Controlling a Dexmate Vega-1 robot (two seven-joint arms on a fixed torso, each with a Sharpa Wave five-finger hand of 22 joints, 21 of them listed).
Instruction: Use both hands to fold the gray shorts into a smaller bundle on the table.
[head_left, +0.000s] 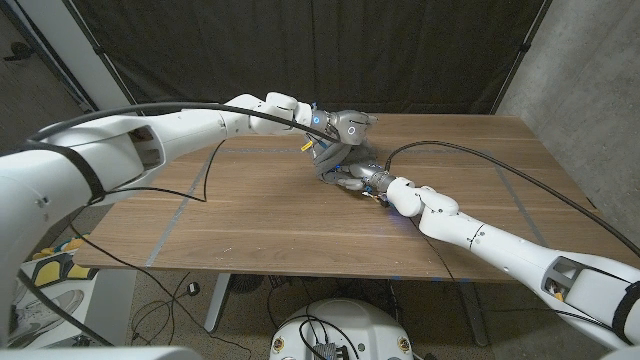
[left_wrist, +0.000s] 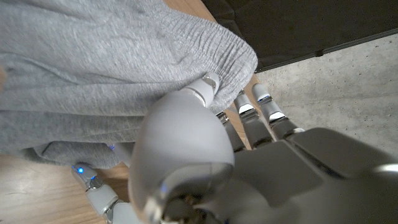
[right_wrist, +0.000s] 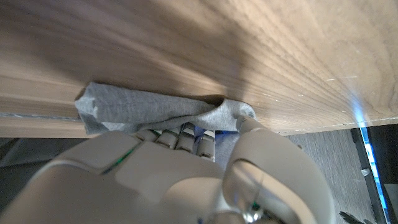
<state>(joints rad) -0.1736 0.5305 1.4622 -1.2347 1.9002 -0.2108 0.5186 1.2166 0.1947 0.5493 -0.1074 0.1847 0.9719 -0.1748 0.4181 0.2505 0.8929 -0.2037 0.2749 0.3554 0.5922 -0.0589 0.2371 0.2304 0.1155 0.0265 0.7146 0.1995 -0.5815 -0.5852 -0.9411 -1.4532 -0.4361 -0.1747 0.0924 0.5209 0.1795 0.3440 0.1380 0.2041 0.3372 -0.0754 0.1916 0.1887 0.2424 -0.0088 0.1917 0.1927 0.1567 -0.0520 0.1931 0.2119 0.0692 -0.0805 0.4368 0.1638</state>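
The gray shorts hang as a crumpled bunch just above the middle of the wooden table. My left hand grips their upper edge from above; in the left wrist view the thumb presses on the elastic waistband of the shorts, with the other fingers behind it. My right hand holds the lower end from the near right. In the right wrist view its fingers curl into a fold of the shorts close to the table.
Black cables trail over the table's left part and another cable runs across the right. A dark curtain hangs behind the table. A concrete wall stands at the right.
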